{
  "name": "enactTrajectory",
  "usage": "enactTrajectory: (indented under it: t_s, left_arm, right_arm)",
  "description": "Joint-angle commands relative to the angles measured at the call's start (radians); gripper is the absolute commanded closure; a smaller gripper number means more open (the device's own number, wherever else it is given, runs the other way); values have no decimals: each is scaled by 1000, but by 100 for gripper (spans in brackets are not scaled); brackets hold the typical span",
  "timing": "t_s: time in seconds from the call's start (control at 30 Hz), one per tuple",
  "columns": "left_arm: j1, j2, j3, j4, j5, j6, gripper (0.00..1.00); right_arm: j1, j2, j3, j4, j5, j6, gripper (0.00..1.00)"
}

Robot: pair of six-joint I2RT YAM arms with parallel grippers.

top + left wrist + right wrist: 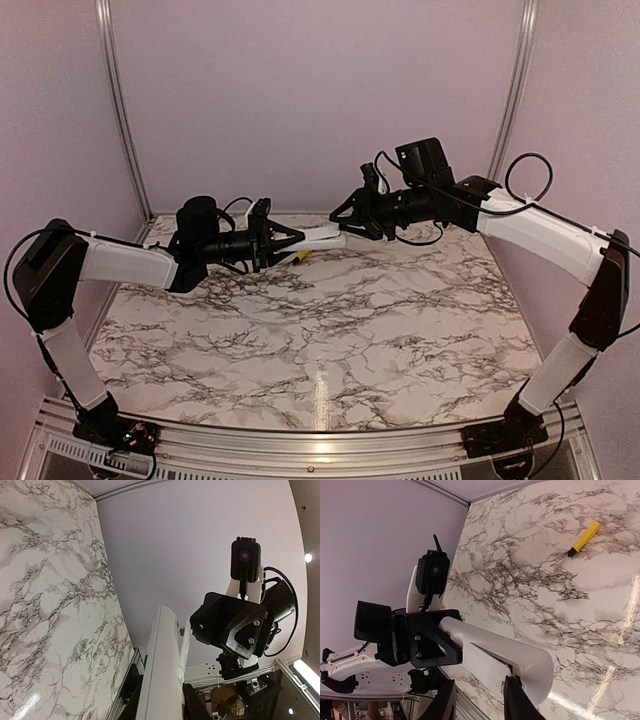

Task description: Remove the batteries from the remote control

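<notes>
The white remote control (322, 238) is held in the air over the back of the table, level, with my left gripper (293, 241) shut on one end. In the left wrist view it runs up between the two black fingers (200, 705). In the right wrist view its flat cover panel (487, 666) stands slightly lifted from the body (520, 652), with a dark gap at its end. My right gripper (480, 702) stands open around that panel. One fingertip (516, 695) is at the panel's end and the other is apart from it. The batteries are hidden.
A yellow-handled screwdriver (581, 538) lies on the marble tabletop (330, 340), below the held remote in the top view (300, 255). Purple walls and aluminium posts (120, 110) close off the back and sides.
</notes>
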Motion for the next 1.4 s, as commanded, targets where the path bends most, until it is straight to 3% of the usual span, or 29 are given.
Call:
enactTrajectory:
  t_s: [0.0,0.33,0.6,0.77,1.37]
  left_arm:
    - [-6,-17,-1,0,-1,25,100]
    - [-5,-16,-4,-1,-8,28,100]
    - [-5,-15,-4,-9,-11,33,100]
    - [-5,-14,-2,-8,-10,35,100]
    - [-5,17,22,-28,-55,69,100]
  right_arm:
    - [-4,-24,-10,-2,-13,9,68]
    - [-4,-10,-4,-7,-32,7,70]
    - [-4,1,-1,-10,-45,6,92]
    - [-4,7,0,-16,-45,2,99]
    - [-4,52,15,-62,-51,-7,100]
